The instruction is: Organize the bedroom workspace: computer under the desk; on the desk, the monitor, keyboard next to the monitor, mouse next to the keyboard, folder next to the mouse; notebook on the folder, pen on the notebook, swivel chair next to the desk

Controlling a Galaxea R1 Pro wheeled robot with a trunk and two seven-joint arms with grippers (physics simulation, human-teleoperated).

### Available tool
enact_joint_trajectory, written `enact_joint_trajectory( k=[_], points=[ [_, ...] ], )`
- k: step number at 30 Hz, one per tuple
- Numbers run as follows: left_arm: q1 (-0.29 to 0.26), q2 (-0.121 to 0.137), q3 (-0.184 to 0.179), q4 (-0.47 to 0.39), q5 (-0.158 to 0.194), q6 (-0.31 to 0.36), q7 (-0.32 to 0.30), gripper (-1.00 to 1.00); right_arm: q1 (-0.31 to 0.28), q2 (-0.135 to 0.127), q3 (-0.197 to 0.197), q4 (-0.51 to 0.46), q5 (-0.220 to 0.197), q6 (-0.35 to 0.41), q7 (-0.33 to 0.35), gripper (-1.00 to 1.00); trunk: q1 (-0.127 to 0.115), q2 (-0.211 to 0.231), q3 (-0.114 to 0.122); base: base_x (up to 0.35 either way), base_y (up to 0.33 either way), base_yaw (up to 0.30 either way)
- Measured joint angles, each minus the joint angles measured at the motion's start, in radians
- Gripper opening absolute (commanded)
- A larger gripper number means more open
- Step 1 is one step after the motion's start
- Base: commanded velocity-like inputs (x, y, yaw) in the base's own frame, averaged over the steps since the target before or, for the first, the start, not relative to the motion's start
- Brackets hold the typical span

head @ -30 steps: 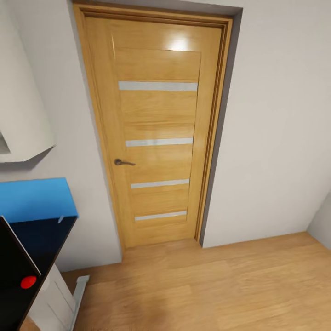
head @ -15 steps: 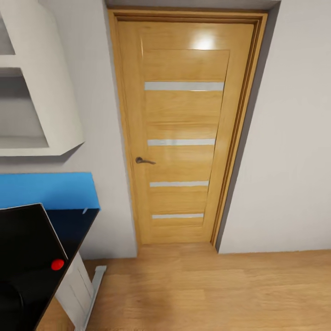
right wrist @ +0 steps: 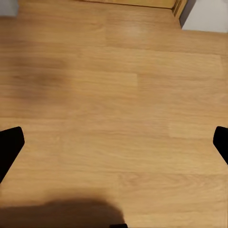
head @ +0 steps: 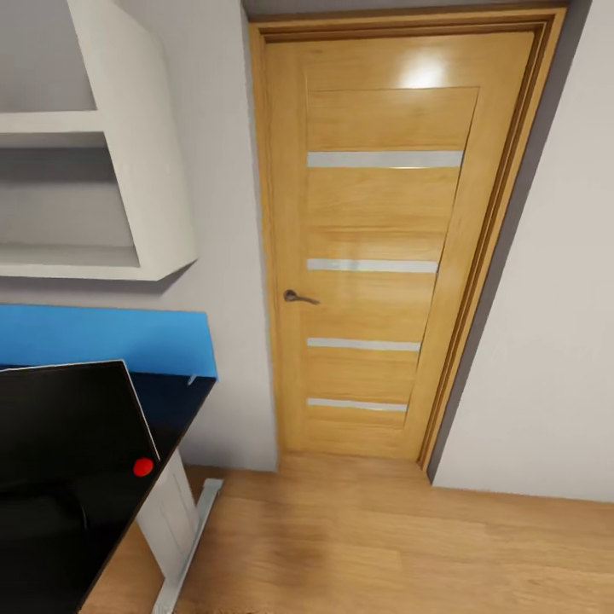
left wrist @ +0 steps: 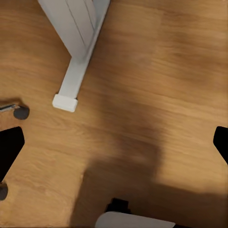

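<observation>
One wooden door [head: 388, 247] w/ four pale horizontal strips and a dark lever handle [head: 298, 298] stands shut in the grey wall, centre-right of the head view. White wall shelves [head: 94, 179] hang to its left, higher up. Below them sits the black glossy L-shaped worktop [head: 175, 409] w/ its bright blue back panel [head: 102, 337] against the wall. A wide flat black-fronted monitor [head: 64, 414] stands on the worktop at the lower left of the head view, thin pale edge along its top & side. A small red round dot [head: 142, 466] shows just by its lower corner; can't tell what it is. Under the worktop edge a light grey leg panel [head: 170, 516] runs down to a pale foot bar [head: 189, 546] on the wood plank floor [head: 409, 546].

Left wrist view: the left pincer [left wrist: 114, 145] hangs open over the floor, dark fingertips [left wrist: 9, 149] wide apart at the frame edges, nothing between them. The same pale foot bar [left wrist: 78, 66] lies on the planks ahead, and a dark caster [left wrist: 20, 112] w/ a chrome spoke sits near it, prob. the swivel chair's base, rest cut off.

Right wrist view: the right pincer [right wrist: 114, 145] is likewise open, fingertips [right wrist: 9, 147] spread apart, over bare planks, w/ a bit of door frame [right wrist: 179, 5] far ahead.
</observation>
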Motion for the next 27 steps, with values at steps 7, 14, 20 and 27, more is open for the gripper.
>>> enact_joint_trajectory(
  k=[7, 14, 20, 27],
  points=[
    [0.000, 0.001, 0.000, 0.000, 0.000, 0.002, -0.001, 1.00, 0.000, 0.000, 0.000, 0.000, 0.000, 0.001, 0.000, 1.00, 0.000, 0.000, -0.001, 0.000, -0.296, 0.283],
    [0.000, 0.002, 0.000, 0.000, -0.001, 0.002, 0.000, 1.00, 0.000, 0.000, 0.000, 0.000, 0.000, 0.004, 0.000, 1.00, 0.000, 0.000, -0.004, 0.000, -0.115, 0.282],
    [0.000, 0.002, 0.000, 0.000, 0.000, 0.002, 0.000, 1.00, 0.000, 0.000, 0.000, 0.000, 0.001, 0.006, 0.000, 1.00, 0.000, 0.000, -0.006, 0.000, -0.009, 0.282],
    [0.000, 0.002, 0.000, 0.000, 0.000, 0.002, 0.000, 1.00, 0.000, -0.001, 0.000, 0.000, 0.001, 0.006, 0.000, 1.00, 0.000, 0.000, -0.009, 0.000, -0.002, 0.282]
  ],
)
